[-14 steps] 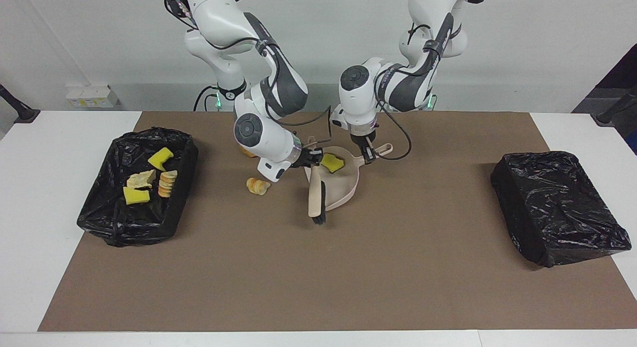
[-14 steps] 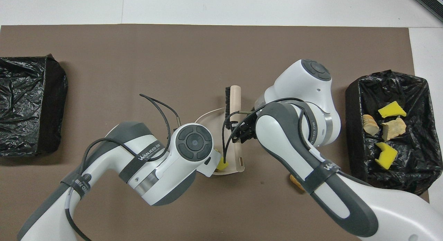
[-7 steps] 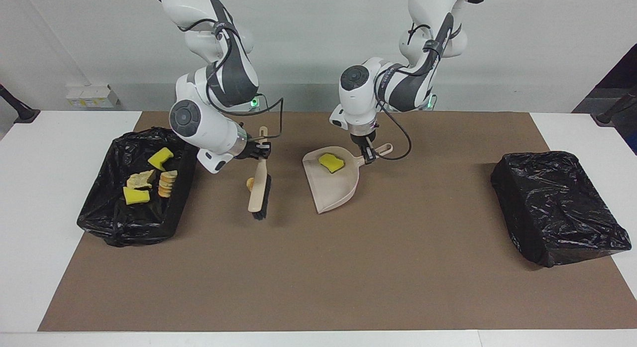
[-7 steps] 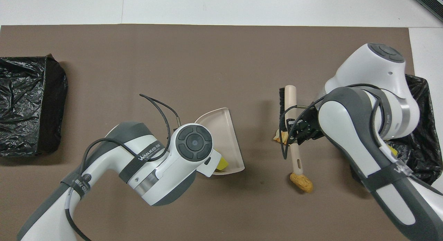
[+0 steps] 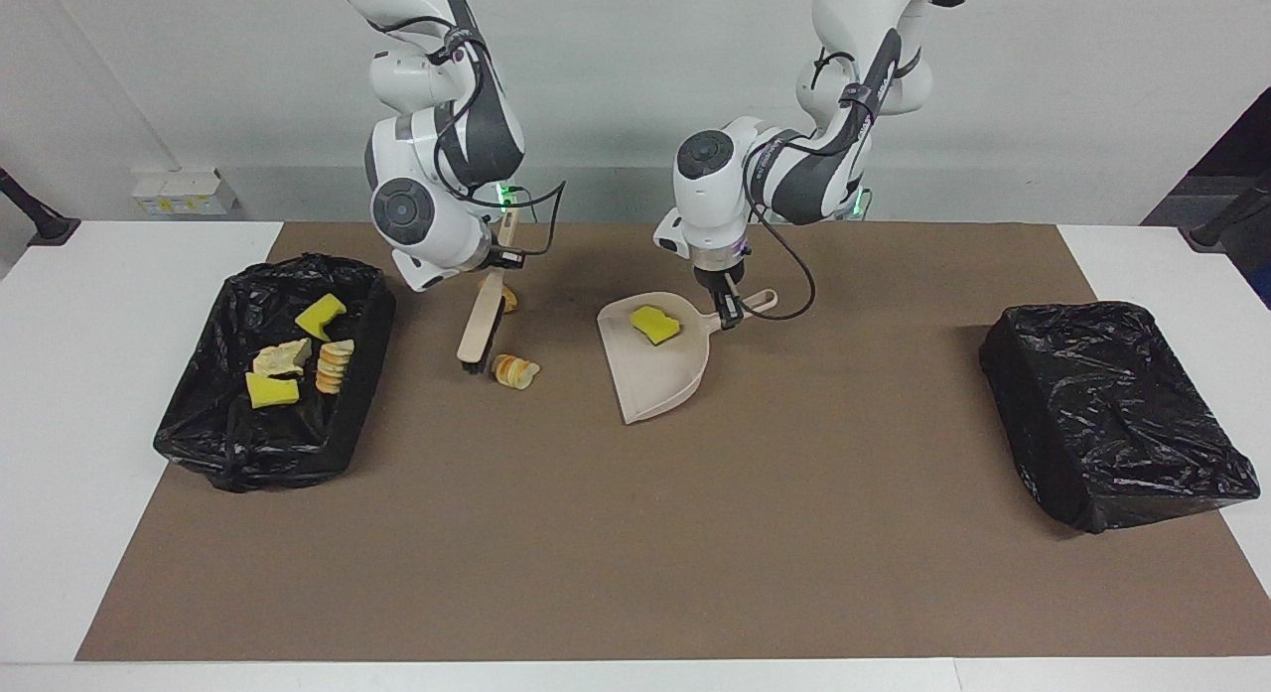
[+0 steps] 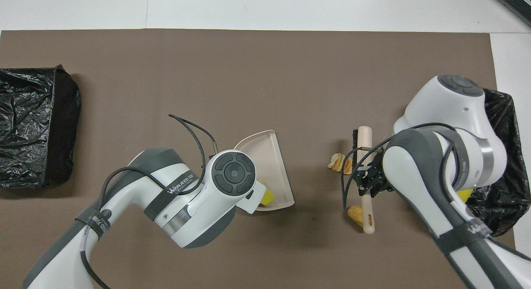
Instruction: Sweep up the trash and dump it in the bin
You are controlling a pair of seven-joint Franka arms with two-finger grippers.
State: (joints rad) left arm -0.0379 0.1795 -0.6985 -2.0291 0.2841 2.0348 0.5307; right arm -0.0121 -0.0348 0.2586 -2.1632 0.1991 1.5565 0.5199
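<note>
My right gripper point(image 5: 504, 259) is shut on the handle of the beige brush point(image 5: 483, 320), whose bristles are held above the mat beside a sliced bread piece point(image 5: 515, 370), on its bin side. A brown roll point(image 5: 504, 297) lies by the brush handle point(image 6: 366, 206). My left gripper point(image 5: 731, 313) is shut on the handle of the beige dustpan point(image 5: 660, 374), which lies flat with a yellow sponge chunk point(image 5: 655, 323) in it. In the overhead view the left wrist covers that gripper. The open black-lined bin point(image 5: 213, 424) at the right arm's end holds several scraps.
A second black bag-covered box point(image 5: 1112, 414) sits at the left arm's end of the brown mat point(image 5: 635, 533). In the overhead view the right arm covers much of the open bin point(image 6: 504, 127).
My right arm has carried the brush from the dustpan toward the bin, past the sliced piece. The dustpan and sponge chunk have shifted slightly toward the bin.
</note>
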